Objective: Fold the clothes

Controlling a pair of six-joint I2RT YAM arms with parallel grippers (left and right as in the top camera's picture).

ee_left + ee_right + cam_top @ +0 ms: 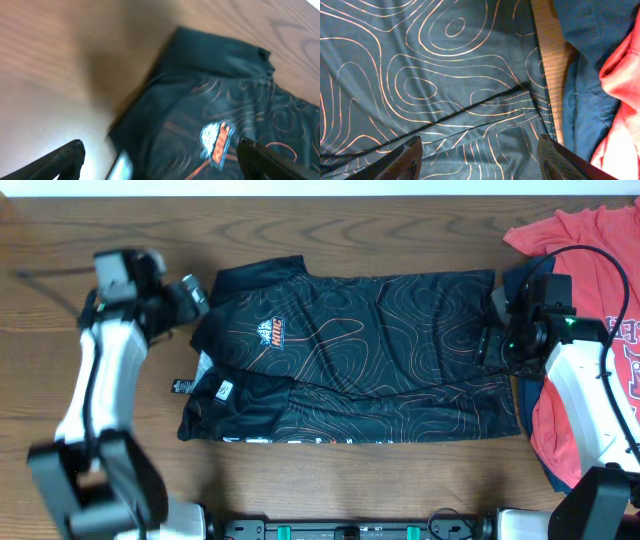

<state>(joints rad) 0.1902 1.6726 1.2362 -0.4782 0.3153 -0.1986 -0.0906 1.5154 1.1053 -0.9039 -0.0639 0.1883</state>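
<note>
Jersey (350, 360): spread flat mid-table, logo up.
Left gripper (160, 167): fingers apart, holding nothing, at the jersey's collar end, just off its edge.
Right gripper (480, 165): fingers apart, holding nothing, above the jersey's opposite edge.
Table (350, 230): brown wood grain.
Far right: red shirt (600, 250) over navy garment (595, 60), just beside the jersey.

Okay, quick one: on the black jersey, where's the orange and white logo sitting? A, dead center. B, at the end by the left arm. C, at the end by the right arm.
B: the logo sits on the end of the jersey nearest the left hand, and it also shows in the left wrist view.
</note>
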